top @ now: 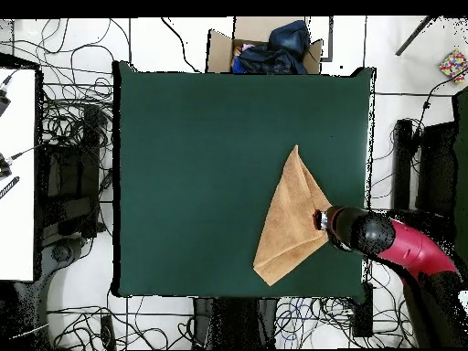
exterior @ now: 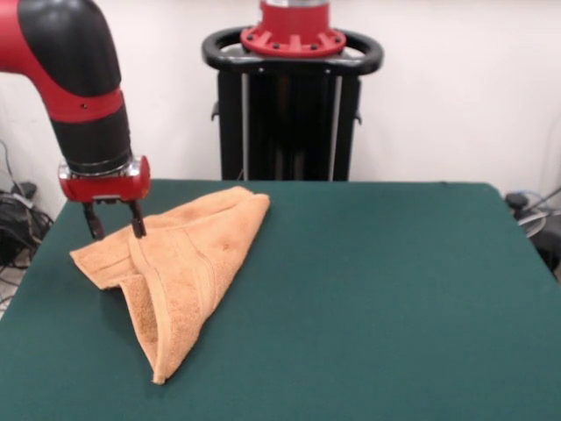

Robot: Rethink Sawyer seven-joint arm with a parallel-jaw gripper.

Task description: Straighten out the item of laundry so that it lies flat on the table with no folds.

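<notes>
The item of laundry (exterior: 188, 259) is a light-orange towel folded over itself into a long triangle on the left part of the green table (exterior: 394, 289). One point reaches toward the front edge, and a fold ridge runs down its left side. My gripper (exterior: 115, 228) hangs over the towel's left corner, open, with both dark fingertips (exterior: 138, 224) down at the cloth's upper edge. From above, the towel (top: 288, 224) lies right of the table's (top: 192, 164) middle, and the gripper (top: 321, 219) meets its right-hand edge.
The table's left edge (exterior: 35, 254) is close beside the gripper. A cardboard box (top: 267, 47) with dark clothes stands past the table's far edge in the overhead view. Cables cover the floor around the table.
</notes>
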